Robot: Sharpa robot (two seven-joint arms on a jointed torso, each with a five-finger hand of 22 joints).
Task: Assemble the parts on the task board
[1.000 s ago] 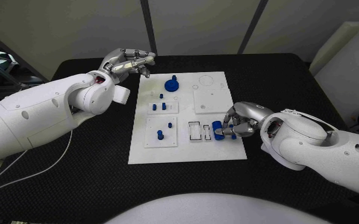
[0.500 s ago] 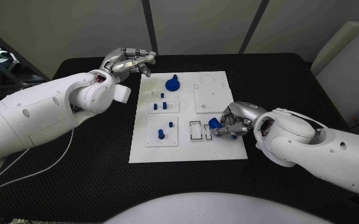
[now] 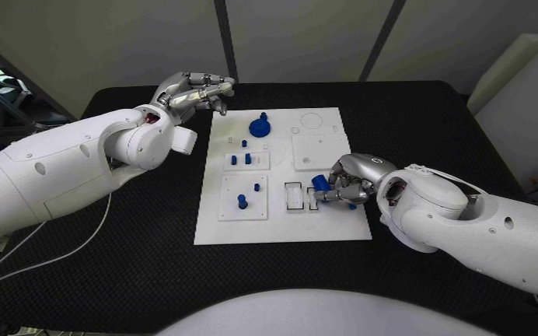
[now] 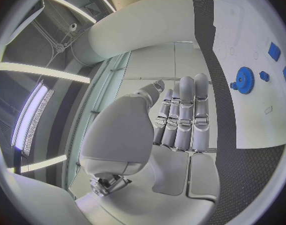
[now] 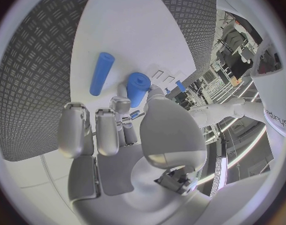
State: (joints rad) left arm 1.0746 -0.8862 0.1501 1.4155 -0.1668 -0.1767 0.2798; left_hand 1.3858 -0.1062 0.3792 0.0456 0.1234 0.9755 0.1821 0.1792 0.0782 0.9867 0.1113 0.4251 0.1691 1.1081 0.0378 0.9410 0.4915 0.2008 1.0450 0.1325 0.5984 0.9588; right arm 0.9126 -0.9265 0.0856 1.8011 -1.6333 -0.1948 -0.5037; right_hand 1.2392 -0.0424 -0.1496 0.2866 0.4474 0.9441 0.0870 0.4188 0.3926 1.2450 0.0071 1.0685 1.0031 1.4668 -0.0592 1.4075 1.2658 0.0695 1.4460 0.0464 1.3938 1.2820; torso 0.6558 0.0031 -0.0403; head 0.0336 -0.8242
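Two robot hands are up: my right robot hand [image 3: 350, 181] pinches a blue cylinder [image 5: 138, 88] over the near right part of the white board [image 3: 281, 231], beside its slots, while a second blue cylinder [image 5: 101, 73] lies loose on the board close by. My left robot hand [image 3: 195, 92] hovers empty, fingers nearly straight, off the far left corner. I reckon a tilted cylinder could jam or slip sideways. The black table [image 3: 134, 274] sits before grey wall panels.
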